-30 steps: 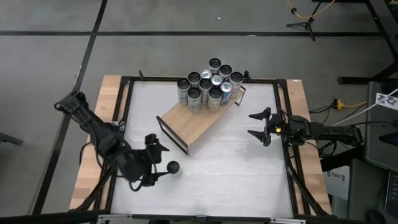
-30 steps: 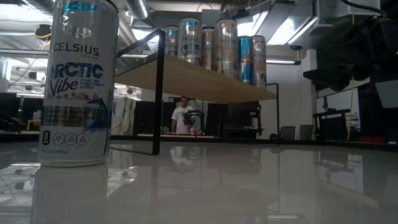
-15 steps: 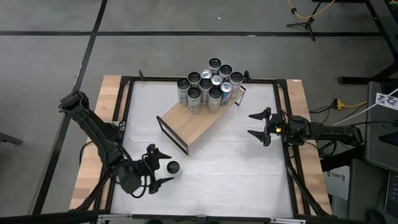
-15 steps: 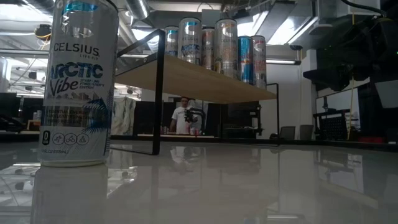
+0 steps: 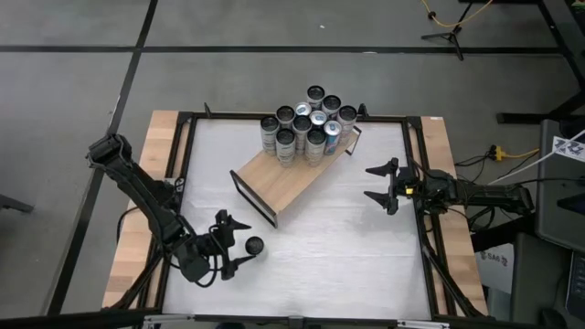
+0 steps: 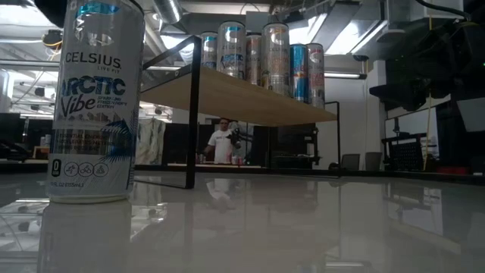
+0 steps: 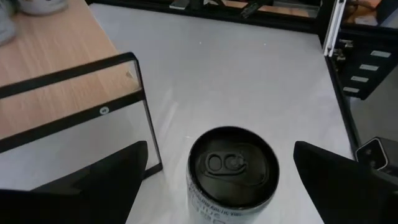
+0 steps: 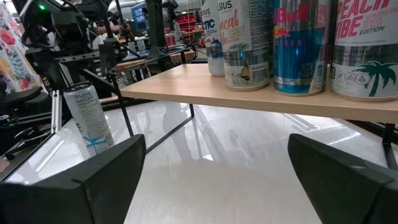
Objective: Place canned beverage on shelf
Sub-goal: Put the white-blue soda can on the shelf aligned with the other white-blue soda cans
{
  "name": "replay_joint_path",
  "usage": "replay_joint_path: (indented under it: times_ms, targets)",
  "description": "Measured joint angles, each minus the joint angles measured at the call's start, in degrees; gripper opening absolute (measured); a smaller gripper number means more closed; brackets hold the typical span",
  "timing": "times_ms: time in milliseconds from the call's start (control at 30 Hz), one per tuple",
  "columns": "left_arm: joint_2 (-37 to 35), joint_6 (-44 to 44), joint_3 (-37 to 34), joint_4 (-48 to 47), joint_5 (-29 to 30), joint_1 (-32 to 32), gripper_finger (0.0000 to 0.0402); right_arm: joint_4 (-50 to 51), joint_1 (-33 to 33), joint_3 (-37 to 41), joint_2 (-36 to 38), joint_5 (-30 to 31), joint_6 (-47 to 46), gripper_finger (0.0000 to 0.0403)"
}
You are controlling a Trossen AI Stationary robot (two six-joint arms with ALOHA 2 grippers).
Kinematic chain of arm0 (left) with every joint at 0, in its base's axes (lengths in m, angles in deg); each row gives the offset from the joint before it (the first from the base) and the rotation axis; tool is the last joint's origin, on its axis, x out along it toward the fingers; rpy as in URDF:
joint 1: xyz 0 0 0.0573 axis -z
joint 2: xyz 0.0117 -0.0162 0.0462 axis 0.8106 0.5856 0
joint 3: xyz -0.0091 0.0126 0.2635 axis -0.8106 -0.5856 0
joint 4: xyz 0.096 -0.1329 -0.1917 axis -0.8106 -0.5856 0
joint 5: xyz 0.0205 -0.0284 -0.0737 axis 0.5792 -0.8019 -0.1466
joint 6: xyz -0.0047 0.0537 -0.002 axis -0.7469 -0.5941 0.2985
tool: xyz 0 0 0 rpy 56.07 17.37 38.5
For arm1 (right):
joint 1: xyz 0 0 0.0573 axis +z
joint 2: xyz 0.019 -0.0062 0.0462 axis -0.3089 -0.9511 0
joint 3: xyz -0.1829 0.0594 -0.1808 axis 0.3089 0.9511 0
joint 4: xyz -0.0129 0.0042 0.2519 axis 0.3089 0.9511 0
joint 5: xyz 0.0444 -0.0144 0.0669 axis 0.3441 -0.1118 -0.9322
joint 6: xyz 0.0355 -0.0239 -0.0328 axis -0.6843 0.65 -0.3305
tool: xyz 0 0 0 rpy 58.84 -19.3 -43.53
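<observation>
A white-and-blue beverage can (image 5: 253, 245) stands upright on its base on the white tabletop, near the front left; it also shows in the low view (image 6: 98, 98) and the left wrist view (image 7: 231, 171). My left gripper (image 5: 243, 244) is open, with one finger on either side of the can and apart from it (image 7: 221, 148). The shelf (image 5: 291, 170), a light wooden board on black frame ends, stands slantwise at mid-table with several cans (image 5: 306, 128) on its far end. My right gripper (image 5: 382, 185) waits open at the right edge.
The shelf's near frame end (image 7: 140, 106) stands close beyond the can. A black frame rims the table (image 5: 302, 117). Bare white tabletop (image 5: 347, 247) lies between the can and my right arm. A person (image 6: 221, 144) stands in the room far behind the table.
My left gripper has sunk toward the tabletop and turned, coming level with the lone can so that its open fingers now flank it. The can has stayed where it was.
</observation>
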Motion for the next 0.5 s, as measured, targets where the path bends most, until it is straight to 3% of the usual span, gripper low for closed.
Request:
replay_joint_path:
  times_ms: [500]
  targets:
    - [0.00,-2.97,-6.08,10.82,-1.54,0.00,0.0396,-0.02,-0.01,0.00,0.00,0.00,-0.01,0.0388]
